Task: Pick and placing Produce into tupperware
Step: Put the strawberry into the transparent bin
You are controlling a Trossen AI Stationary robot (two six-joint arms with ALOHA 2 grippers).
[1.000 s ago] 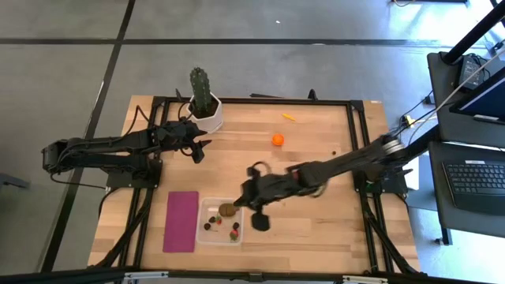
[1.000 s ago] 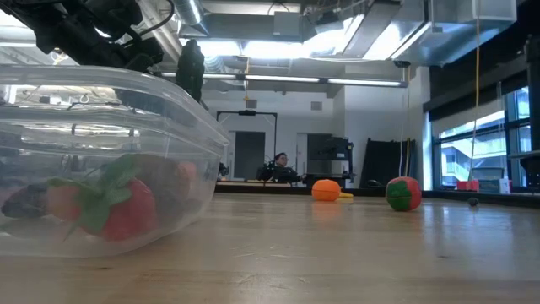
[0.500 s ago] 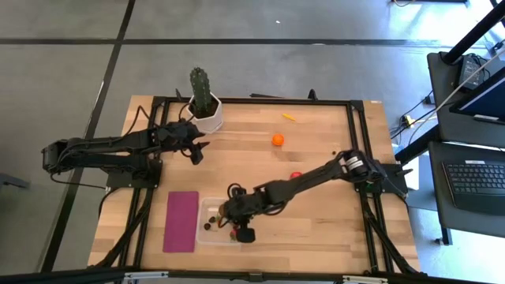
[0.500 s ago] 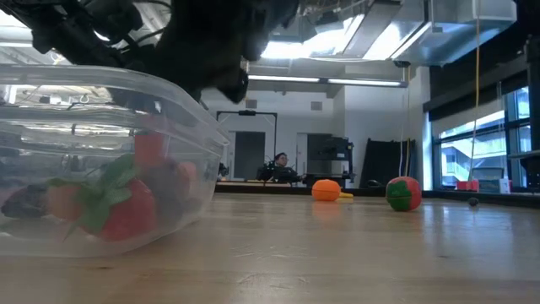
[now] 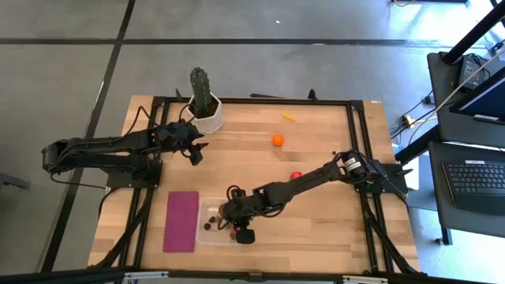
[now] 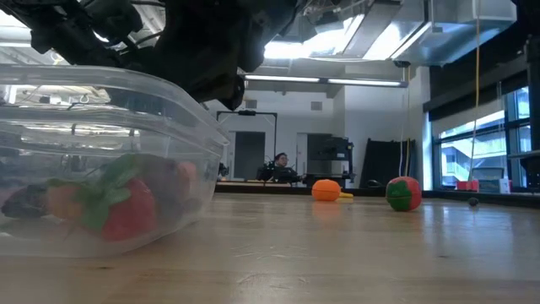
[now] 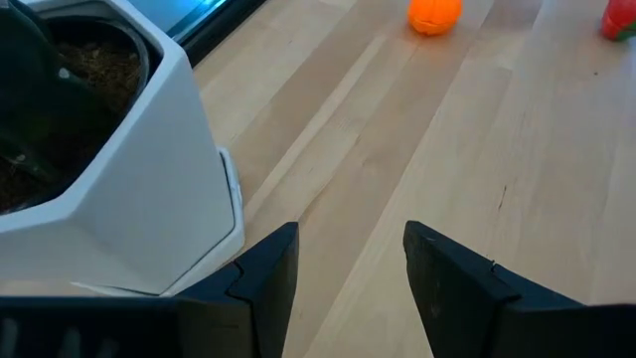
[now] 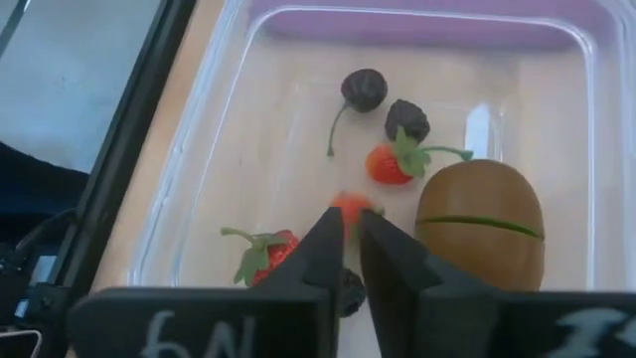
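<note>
Hidden: in the high view the right arm covers part of the tub (image 5: 202,203). In the right wrist view a dark berry is half covered by the end effector's own fingers.
Hard to tell: whether the small strawberry (image 8: 348,203) at the fingertips is pinched or lies free on the tub floor.
Tub: near edge of the bench (image 5: 316,213), just beside the magenta sheet (image 5: 181,221).
In the tub: kiwi (image 8: 479,221) close to one wall, its long axis unclear; two stemmed strawberries; two dark berries (image 8: 365,88), one with a thin stalk.
On the bench: orange ball (image 5: 278,140); yellow piece (image 5: 289,117) lying slantwise near the far edge; red-green fruit (image 5: 295,175).
Right arm: reaches low and diagonally from the bench's right side to the tub.
Right end effector (image 8: 352,214): over the tub, narrow, only a slit between the fingers.
Left arm: stretched from the left, its end effector (image 7: 348,239) just beside the cactus pot (image 7: 139,169), moderately wide, gripping nothing.
</note>
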